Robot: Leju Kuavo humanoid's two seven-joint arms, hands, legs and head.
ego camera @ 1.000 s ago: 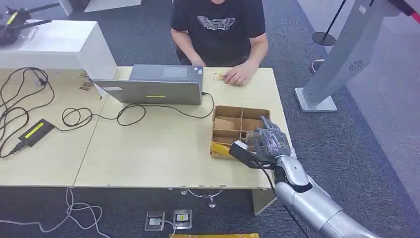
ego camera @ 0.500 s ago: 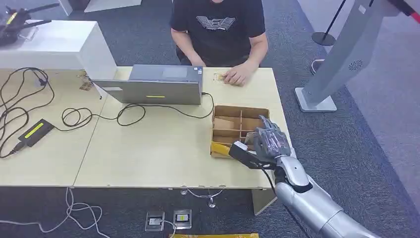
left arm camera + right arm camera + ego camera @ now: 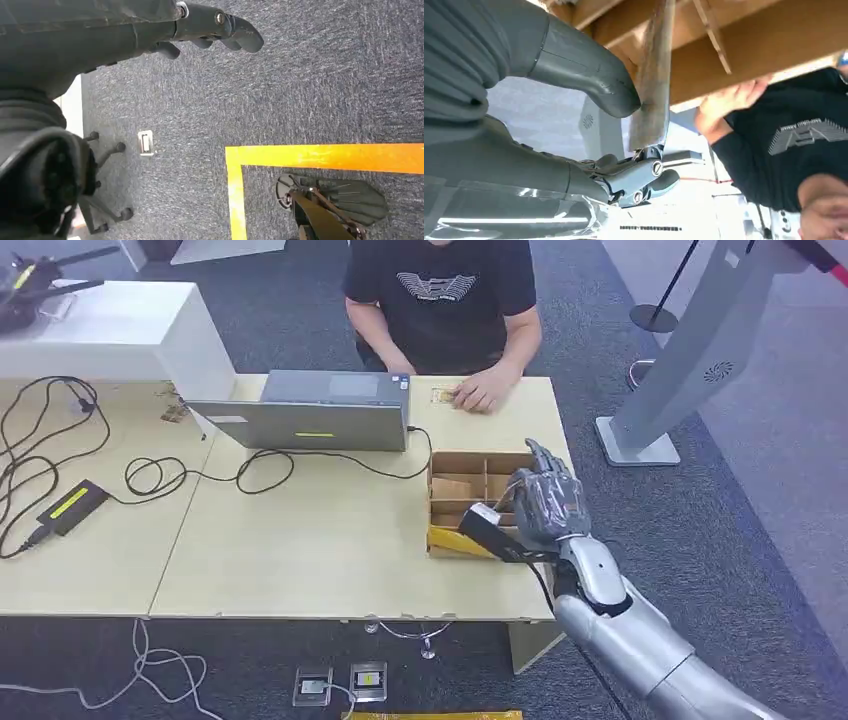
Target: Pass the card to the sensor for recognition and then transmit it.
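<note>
My right hand (image 3: 545, 505) hovers over the near right part of a compartmented cardboard box (image 3: 462, 468) on the table. In the right wrist view its thumb (image 3: 596, 80) and fingers (image 3: 644, 180) pinch a thin brownish card (image 3: 653, 85), seen edge-on below the box dividers. A small flat item (image 3: 440, 395), possibly the sensor, lies at the table's far edge beside a person's hand (image 3: 480, 393). My left hand (image 3: 215, 27) hangs over the carpet with loosely extended fingers and nothing in it.
A grey laptop (image 3: 310, 410) stands at the far middle of the table (image 3: 300, 540), with cables (image 3: 200, 475) and a black adapter (image 3: 72, 505) to the left. A person in a black shirt (image 3: 440, 290) sits opposite. A yellow packet (image 3: 448, 538) lies at the box's near edge.
My right hand has lifted and moved slightly farther over the box. The person and the things on the table have stayed put.
</note>
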